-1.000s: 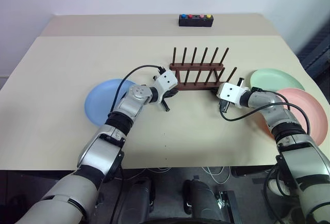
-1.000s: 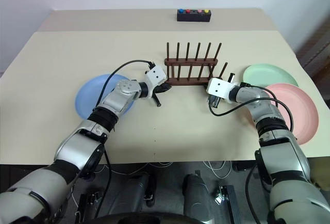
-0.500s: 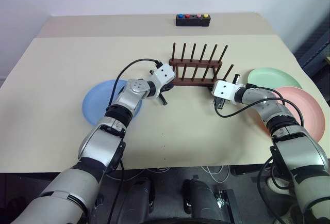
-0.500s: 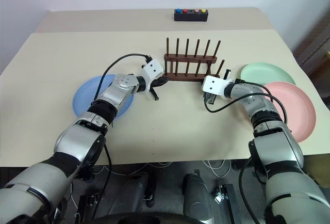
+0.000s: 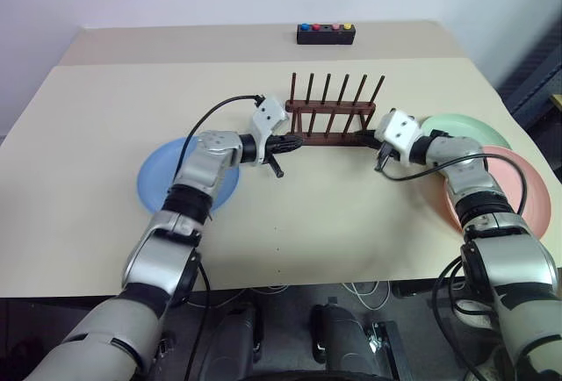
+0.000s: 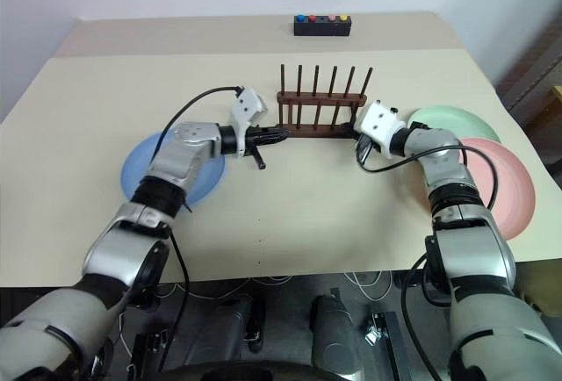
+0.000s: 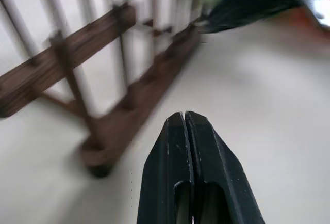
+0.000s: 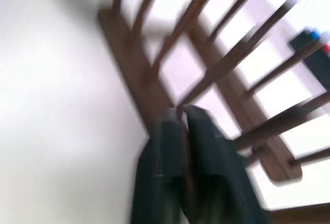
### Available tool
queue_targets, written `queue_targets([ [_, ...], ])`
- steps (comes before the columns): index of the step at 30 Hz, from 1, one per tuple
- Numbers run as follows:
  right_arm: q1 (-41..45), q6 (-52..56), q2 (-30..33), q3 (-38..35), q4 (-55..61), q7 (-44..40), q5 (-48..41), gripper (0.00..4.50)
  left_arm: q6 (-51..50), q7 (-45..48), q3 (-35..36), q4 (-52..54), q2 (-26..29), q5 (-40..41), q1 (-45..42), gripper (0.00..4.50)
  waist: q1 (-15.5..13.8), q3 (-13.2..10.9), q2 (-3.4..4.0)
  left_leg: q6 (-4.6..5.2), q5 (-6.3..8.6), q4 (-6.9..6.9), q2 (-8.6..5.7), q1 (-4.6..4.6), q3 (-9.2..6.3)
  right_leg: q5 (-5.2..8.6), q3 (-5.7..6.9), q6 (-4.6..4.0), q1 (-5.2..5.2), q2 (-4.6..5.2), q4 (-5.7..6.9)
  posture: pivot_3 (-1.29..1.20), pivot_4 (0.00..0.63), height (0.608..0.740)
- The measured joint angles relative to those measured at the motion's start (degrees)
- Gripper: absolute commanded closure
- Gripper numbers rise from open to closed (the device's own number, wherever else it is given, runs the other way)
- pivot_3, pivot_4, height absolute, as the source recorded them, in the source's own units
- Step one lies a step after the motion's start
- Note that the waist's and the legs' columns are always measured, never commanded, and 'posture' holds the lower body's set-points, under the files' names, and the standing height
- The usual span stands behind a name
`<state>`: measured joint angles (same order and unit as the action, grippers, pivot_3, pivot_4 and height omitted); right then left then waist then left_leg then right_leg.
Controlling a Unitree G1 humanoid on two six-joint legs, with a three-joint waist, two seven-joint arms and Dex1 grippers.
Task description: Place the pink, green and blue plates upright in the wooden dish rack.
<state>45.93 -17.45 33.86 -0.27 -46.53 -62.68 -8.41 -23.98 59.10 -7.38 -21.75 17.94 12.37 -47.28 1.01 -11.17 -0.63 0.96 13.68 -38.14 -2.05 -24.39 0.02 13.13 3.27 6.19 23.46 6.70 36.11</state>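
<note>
Blue plate (image 5: 167, 190): part hidden under left forearm.
Pink plate (image 5: 527, 190): near edge covered by right arm; in right eye view its outer rim lies close to picture edge.
Green plate (image 6: 457, 123): near portion hidden behind right wrist.
Wooden dish rack (image 8: 216, 74): motion-blurred in right wrist view, far pegs cut off by picture edge; peg tops cut off in left wrist view.
Right gripper (image 8: 181, 126): blurred; finger gap not readable.
Button box (image 5: 325, 33): too small to read detail.
</note>
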Motion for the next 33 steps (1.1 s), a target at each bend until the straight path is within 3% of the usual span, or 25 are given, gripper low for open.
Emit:
queue_targets([
  [3, -7.9, 12.72, 1.34, -2.67, 14.63, -2.15, -7.24, 1.34, -9.55, 2.31, 2.88, 11.52, 4.91, 6.25, 3.54, 3.31, -0.39, -0.02, 0.03, 0.15, 0.11, 0.0, -0.05, -0.01, -0.07, 0.0, 0.0, -0.01, 0.01, 0.06, 0.0, 0.0, 0.15, 0.735],
  [5, -10.97, 20.93, 2.75, -4.73, 22.41, -1.41, -11.58, 0.26, -13.38, 3.32, 4.47, 17.33, 7.8, 9.67, 4.95, 2.26, -0.5, -0.03, 0.06, 0.15, 0.12, -0.01, -0.09, 0.0, -0.09, 0.0, -0.02, -0.02, 0.01, 0.1, 0.0, 0.0, 0.15, 0.735],
  [6, -11.69, 24.24, 3.75, -5.96, 25.5, -0.74, -13.32, 0.0, -13.44, 3.41, 4.89, 19.31, 8.92, 10.22, 5.55, 1.79, -0.55, -0.03, 0.06, 0.15, 0.12, -0.02, -0.1, 0.0, -0.09, 0.0, -0.02, -0.03, 0.02, 0.12, -0.01, 0.0, 0.15, 0.735],
  [8, -12.43, 28.42, 6.22, -8.87, 30.83, 0.05, -15.83, 0.0, -13.33, 3.83, 5.35, 21.11, 10.66, 10.89, 6.69, 0.79, -0.56, -0.02, 0.07, 0.14, 0.12, -0.01, -0.09, 0.02, -0.1, 0.0, -0.02, -0.03, 0.01, 0.1, -0.01, 0.0, 0.15, 0.735],
  [10, -13.55, 30.06, 8.01, -11.12, 34.71, 0.26, -17.73, 0.0, -13.3, 4.53, 5.63, 21.2, 11.8, 11.69, 7.98, 0.08, -0.54, -0.02, 0.07, 0.15, 0.12, 0.01, -0.09, 0.02, -0.11, 0.01, -0.01, -0.04, 0.01, 0.08, -0.02, 0.0, 0.15, 0.735],
  [14, -14.51, 31.06, 8.28, -12.29, 36.43, 1.76, -18.43, 0.0, -12.3, 4.6, 5.99, 21.11, 12.0, 12.12, 8.84, 0.08, -0.49, -0.02, 0.07, 0.17, 0.12, 0.0, -0.09, 0.01, -0.06, 0.0, -0.01, -0.03, 0.01, 0.08, -0.01, 0.0, 0.15, 0.735],
  [19, -14.3, 34.05, 9.08, -12.19, 36.02, 7.07, -15.76, 0.0, -4.98, 4.87, 6.01, 23.52, 12.56, 11.89, 10.45, 0.08, -0.49, -0.02, 0.07, 0.17, 0.12, 0.01, -0.09, 0.0, -0.04, 0.0, -0.02, -0.04, 0.03, 0.09, -0.03, 0.0, 0.15, 0.735],
  [23, -14.42, 32.79, 10.54, -10.58, 34.99, 9.43, -10.97, 0.0, -4.69, 5.69, 6.07, 23.84, 13.49, 12.97, 11.0, 0.08, -0.48, -0.02, 0.06, 0.18, 0.12, 0.01, -0.09, 0.0, -0.03, 0.0, -0.01, -0.04, 0.02, 0.08, -0.02, 0.0, 0.15, 0.735],
  [27, -18.71, 39.9, 16.72, -10.15, 35.86, 7.26, -11.29, 0.0, -8.18, 8.3, 6.73, 26.49, 15.73, 17.8, 12.42, 0.08, -1.07, -0.03, 0.08, 0.27, 0.17, 0.01, -0.09, -0.05, -0.02, 0.02, -0.01, -0.02, 0.03, 0.09, -0.1, 0.0, 0.15, 0.735],
  [33, -30.38, 47.2, 28.12, -19.24, 39.2, 2.58, -13.4, 0.0, -10.34, 8.5, 9.22, 26.48, 18.14, 20.78, 12.84, 0.08, -1.8, -0.02, 0.08, 0.3, 0.18, -0.01, -0.08, -0.01, 0.01, 0.02, -0.01, -0.03, -0.04, 0.1, -0.13, 0.0, 0.15, 0.735],
])
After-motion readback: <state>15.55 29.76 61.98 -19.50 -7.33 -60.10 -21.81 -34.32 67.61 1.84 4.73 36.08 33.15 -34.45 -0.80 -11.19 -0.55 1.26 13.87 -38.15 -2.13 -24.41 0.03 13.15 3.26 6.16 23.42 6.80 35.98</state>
